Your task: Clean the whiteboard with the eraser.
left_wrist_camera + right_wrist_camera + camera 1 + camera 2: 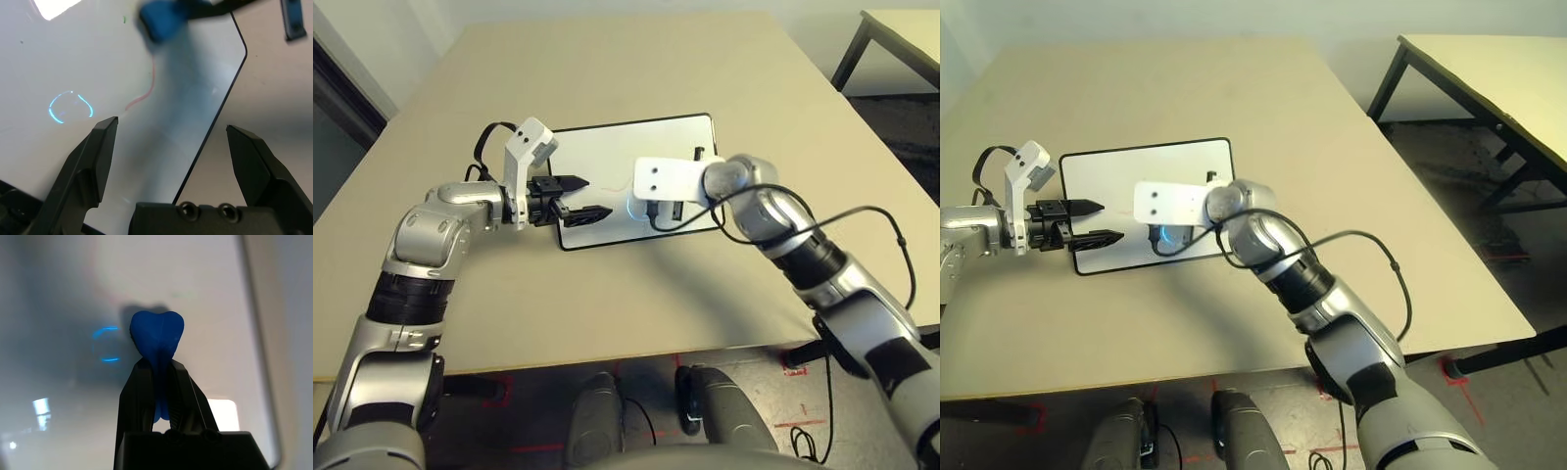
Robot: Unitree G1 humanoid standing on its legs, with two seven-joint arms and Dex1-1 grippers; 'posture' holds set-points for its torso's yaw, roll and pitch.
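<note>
Right gripper [157, 382] fingers pinch small blue squashed eraser [157, 335] over black-framed white whiteboard [607, 157] on beige table [636, 69]; left gripper [171, 142] fingers spread at board's edge.

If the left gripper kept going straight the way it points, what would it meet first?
Probably the whiteboard: the open left gripper angles down at its surface near the edge, toward the red scribble.

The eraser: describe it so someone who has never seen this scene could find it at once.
On the tan table lies the whiteboard, white with a thin black frame. Above it, the right gripper has its jaws shut on the eraser, a small bright blue block squeezed in at the middle. Nothing else here is solid blue.
</note>
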